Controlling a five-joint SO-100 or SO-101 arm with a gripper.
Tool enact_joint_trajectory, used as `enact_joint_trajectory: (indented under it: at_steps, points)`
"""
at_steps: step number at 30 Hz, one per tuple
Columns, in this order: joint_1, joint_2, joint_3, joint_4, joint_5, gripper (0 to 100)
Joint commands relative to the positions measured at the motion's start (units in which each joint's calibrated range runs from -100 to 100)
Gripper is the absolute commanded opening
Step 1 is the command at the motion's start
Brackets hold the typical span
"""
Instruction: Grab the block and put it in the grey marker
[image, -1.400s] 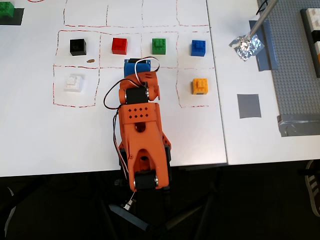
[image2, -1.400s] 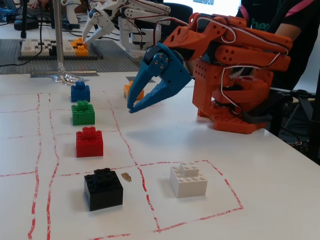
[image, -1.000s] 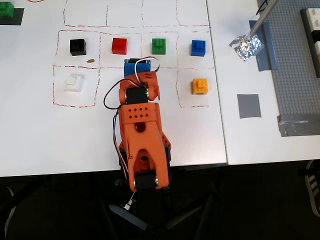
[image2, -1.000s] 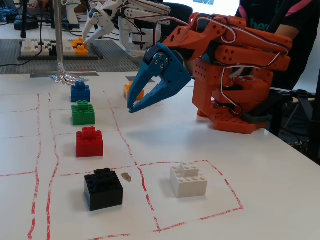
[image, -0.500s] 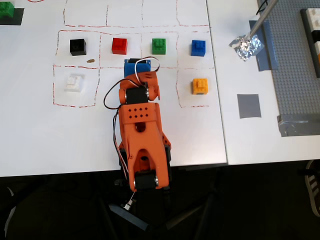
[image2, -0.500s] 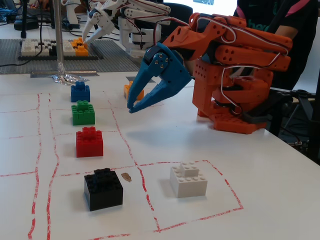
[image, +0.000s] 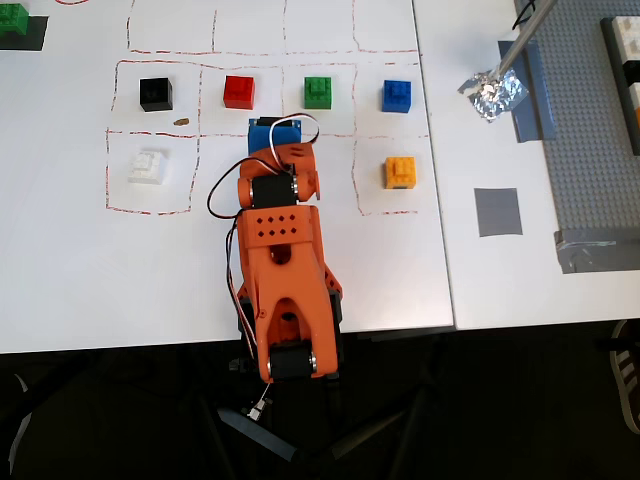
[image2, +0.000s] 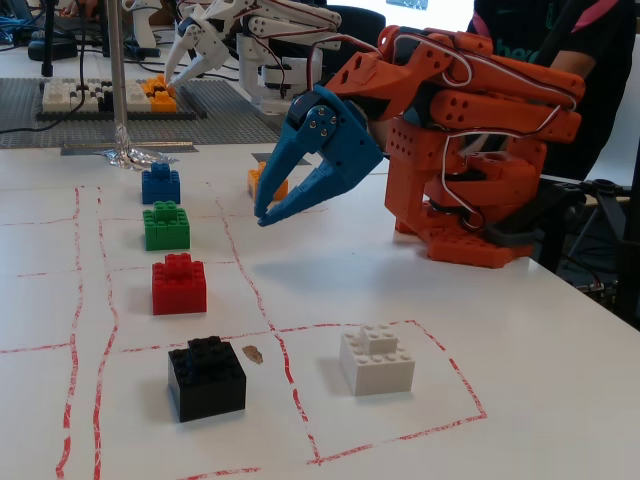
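The gripper (image2: 262, 215), blue w/ orange arm (image: 280, 250) behind it, hangs folded above the table in the fixed view, tips pointing down and nearly together, only a narrow gap btwn them, holding nothing. The block (image2: 206, 378) sits alone in the near-left red-outlined cell of the fixed view; in the overhead view the block (image: 156, 93) is top-left of the grid, up and to the left of the blue jaw housing (image: 275, 133). That's the relation that counts: block lies well apart from the tool, diagonally off to the overhead view's left, w/ the red brick (image: 239, 91) in the cell btwn them on the same row and the white brick (image: 147, 165) in the cell just below the block. So the reach probably needs a base swing toward overhead-left plus some extension, and jaws must open first. Block is square, no long axis to speak of; its sides look roughly aligned w/ the grid lines, so either pair of faces should do. The grey marker (image: 498, 212) lies on the opposite side, far overhead-right, off the white sheet, below the foil piece (image: 492, 95) and beside the studded baseplate (image: 590, 130); just visible in the fixed view. Task looks unstarted: block untouched, marker bare. Risk, as a guess: clipping the red brick on the way across.
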Motion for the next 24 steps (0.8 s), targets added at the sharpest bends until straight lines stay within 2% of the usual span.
enact_joint_trajectory:
  at_steps: [1, 8, 13, 20, 24]
  points:
    - [0.99, -0.94, 0.81, -1.78, 0.73, 0]
    - [0.81, -0.94, 0.81, -1.78, 0.59, 0]
    - [1.25, 0.43, -2.0, -2.85, 2.39, 0]
    - [-4.13, 21.63, -24.3, -2.68, 4.84, 0]
    - [-9.69, 35.07, -39.72, 1.15, 6.98, 0]
